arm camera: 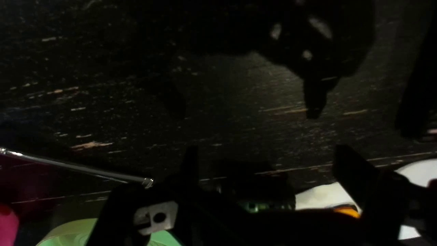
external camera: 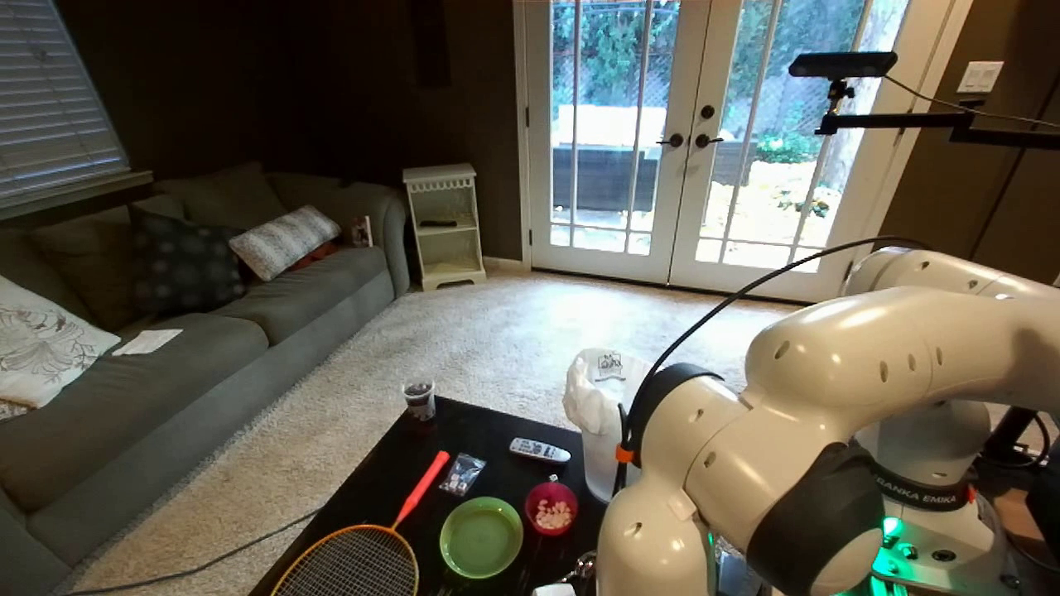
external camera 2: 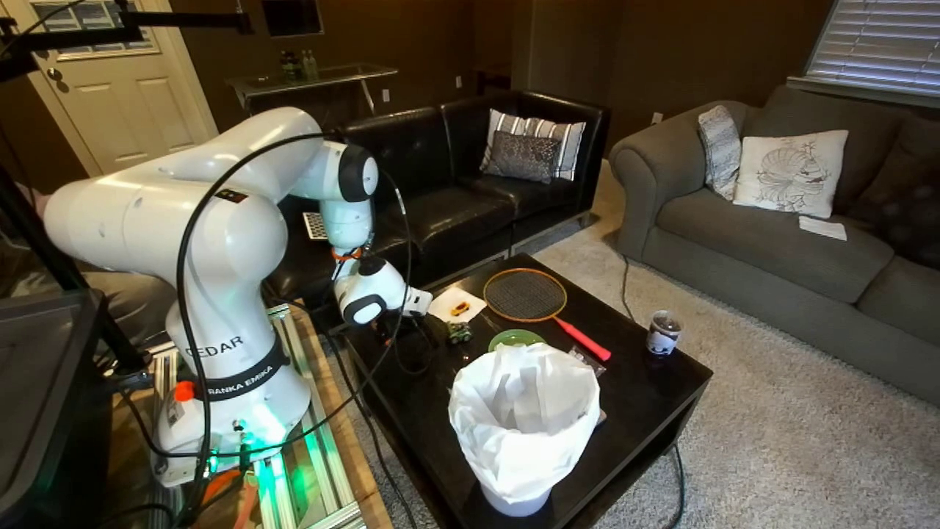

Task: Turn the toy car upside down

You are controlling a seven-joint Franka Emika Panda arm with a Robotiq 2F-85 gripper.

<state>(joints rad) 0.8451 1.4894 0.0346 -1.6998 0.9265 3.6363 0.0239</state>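
The toy car (external camera 2: 460, 308) is small and yellow-orange. It rests on a white sheet (external camera 2: 443, 303) at the far side of the dark table in an exterior view. In the wrist view only a sliver of the toy car (arm camera: 347, 210) shows, low at the right, mostly hidden behind the gripper. My gripper (arm camera: 267, 150) is open, fingers wide apart, with bare dark table between and beyond the tips. It holds nothing visible. A green toy vehicle (external camera 2: 460, 333) stands beside the sheet; part of it also shows dimly in the wrist view (arm camera: 261, 206).
A green dish (external camera: 481, 538), a red bowl (external camera: 552, 507) with white pieces, a racket (external camera 2: 525, 294) with a red handle, a remote (external camera: 540, 450) and a cup (external camera 2: 663, 334) are on the table (external camera 2: 639, 397). A white-lined bin (external camera 2: 525, 419) stands at the near end.
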